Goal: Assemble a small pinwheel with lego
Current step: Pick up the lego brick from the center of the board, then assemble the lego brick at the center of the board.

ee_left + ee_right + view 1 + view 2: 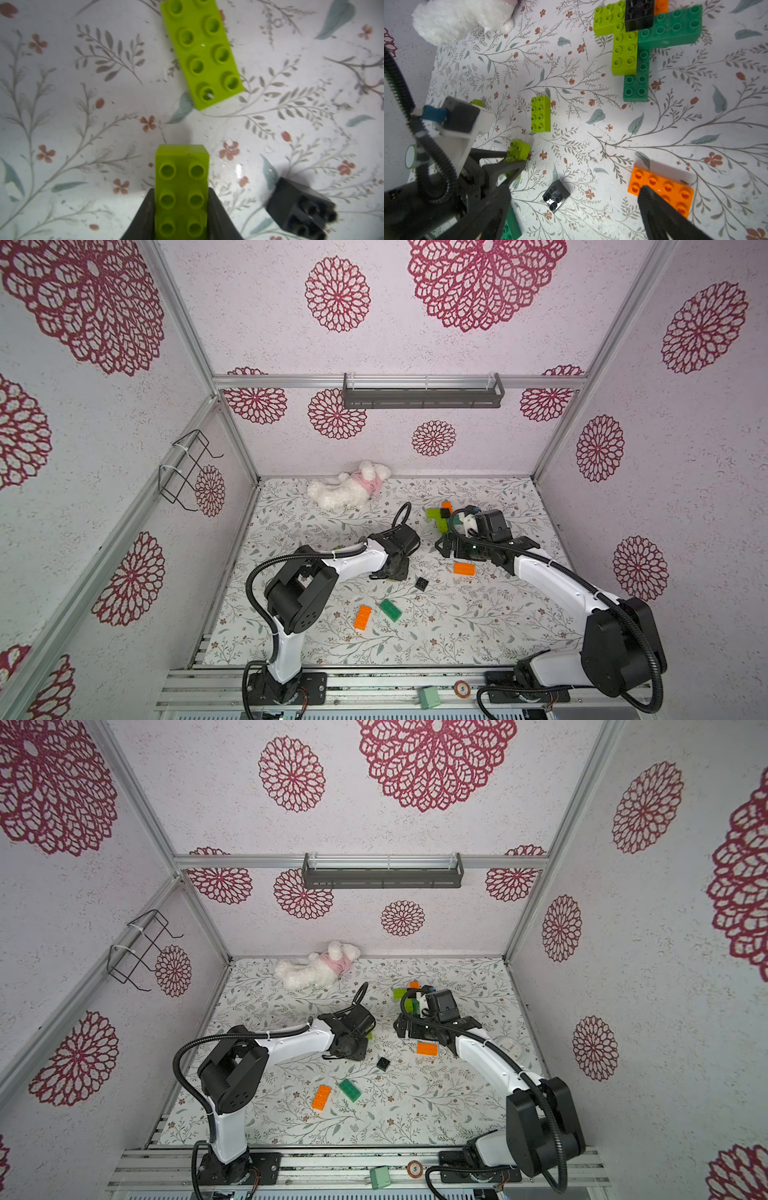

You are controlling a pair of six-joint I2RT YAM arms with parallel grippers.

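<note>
My left gripper point(181, 193) is shut on a lime green lego brick point(181, 187), its two fingers pressed against the brick's long sides, low over the mat. The right wrist view shows the same grip point(518, 150). Another lime brick point(201, 52) lies just ahead of it, and a black square brick point(301, 209) lies beside it. A partly built cross of lime, dark green, black and orange bricks point(633, 41) sits at the back point(440, 516). My right gripper point(575, 207) hangs open just in front of the cross, next to an orange brick point(660, 187).
Loose on the mat are an orange brick point(363, 617), a dark green brick point(390, 610), a black brick point(421, 583) and another orange brick point(464, 568). A white plush toy point(349, 487) lies by the back wall. Walls close in three sides.
</note>
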